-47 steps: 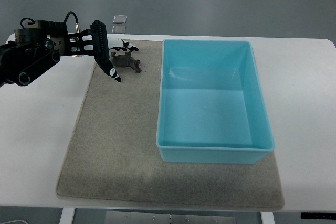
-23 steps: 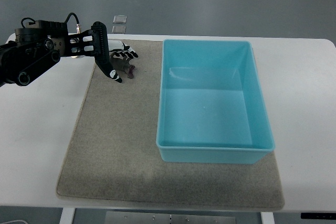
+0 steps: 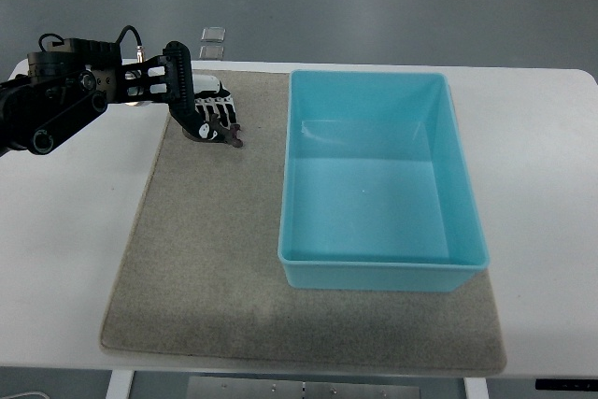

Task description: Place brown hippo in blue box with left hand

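My left hand (image 3: 207, 117) reaches in from the left edge to the far left corner of the grey mat (image 3: 206, 259). Its black and white fingers are curled around the small brown hippo (image 3: 228, 134), of which only a dark bit shows below the fingertips. The hippo seems to rest on the mat or just above it; I cannot tell which. The blue box (image 3: 378, 179) stands open and empty on the mat's right half, a short way right of the hand. The right arm is out of sight.
The mat lies on a white table (image 3: 65, 231). Two small clear squares (image 3: 212, 42) lie on the floor beyond the table's far edge. The mat in front of the hand is bare.
The fingers have closed over the hippo, which stood exposed beside the hand a second ago. The hippo has shifted slightly left and nearer under the hand. The box has not moved.
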`<control>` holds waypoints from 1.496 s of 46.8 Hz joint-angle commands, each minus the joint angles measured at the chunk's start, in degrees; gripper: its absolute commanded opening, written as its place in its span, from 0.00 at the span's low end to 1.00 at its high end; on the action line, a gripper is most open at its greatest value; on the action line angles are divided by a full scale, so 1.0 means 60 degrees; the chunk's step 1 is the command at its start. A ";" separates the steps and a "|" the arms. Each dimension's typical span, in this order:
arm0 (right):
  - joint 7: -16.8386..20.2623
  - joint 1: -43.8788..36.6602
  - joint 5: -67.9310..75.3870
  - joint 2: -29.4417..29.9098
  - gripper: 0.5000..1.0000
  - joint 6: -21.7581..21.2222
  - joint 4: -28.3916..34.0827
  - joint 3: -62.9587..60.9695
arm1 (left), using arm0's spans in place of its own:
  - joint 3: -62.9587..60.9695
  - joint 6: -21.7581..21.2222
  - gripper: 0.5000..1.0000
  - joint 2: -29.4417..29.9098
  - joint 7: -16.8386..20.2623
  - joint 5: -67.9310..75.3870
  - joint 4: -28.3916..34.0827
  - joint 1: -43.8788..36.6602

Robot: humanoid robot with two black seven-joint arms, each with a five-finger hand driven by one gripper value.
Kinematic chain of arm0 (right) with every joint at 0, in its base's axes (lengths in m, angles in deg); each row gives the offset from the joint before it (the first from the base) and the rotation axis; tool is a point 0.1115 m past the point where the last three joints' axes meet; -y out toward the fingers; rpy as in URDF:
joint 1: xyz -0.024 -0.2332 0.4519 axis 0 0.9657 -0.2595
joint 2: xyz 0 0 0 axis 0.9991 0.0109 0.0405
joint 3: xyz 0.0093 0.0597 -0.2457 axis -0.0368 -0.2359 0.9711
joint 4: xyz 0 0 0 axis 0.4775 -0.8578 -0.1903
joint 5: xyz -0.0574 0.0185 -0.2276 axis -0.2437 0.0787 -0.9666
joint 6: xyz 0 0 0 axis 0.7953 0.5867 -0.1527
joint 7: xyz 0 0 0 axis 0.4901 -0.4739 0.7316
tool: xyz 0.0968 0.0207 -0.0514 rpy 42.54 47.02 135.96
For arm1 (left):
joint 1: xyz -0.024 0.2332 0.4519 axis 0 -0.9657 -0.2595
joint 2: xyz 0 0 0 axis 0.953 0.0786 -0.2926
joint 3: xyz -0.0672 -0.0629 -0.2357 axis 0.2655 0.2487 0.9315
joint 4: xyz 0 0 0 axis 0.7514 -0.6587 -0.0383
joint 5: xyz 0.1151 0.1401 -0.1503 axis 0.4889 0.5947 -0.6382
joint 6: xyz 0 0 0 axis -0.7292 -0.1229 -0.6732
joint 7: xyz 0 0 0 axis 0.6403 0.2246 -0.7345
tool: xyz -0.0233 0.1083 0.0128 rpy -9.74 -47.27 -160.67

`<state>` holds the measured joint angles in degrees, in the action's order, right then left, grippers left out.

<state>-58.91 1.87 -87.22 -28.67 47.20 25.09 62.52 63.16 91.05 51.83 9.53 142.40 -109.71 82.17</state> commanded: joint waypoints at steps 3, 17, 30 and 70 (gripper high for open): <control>0.0000 0.0000 0.0001 0.0000 0.87 0.0000 0.0000 0.0000 | 0.0013 -0.0001 0.00 -0.0014 -0.0062 -0.0014 -0.0009 0.0070; 0.0000 0.0000 0.0001 0.0000 0.87 0.0000 0.0000 0.0000 | 0.0028 0.0043 0.00 -0.0014 -0.0106 -0.0087 -0.0009 0.0114; 0.0000 0.0000 0.0001 0.0000 0.87 0.0000 0.0000 0.0000 | 0.0043 -0.0118 0.00 -0.0014 -0.0106 -0.0131 0.0006 0.0143; 0.0000 0.0000 0.0001 0.0000 0.87 0.0000 0.0000 0.0000 | 0.0043 0.1259 0.78 0.0161 -0.0062 -0.0190 -0.0067 0.0246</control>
<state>-58.91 1.87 -87.22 -28.67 47.20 25.09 62.52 63.42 98.33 52.79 9.15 141.12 -110.10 83.65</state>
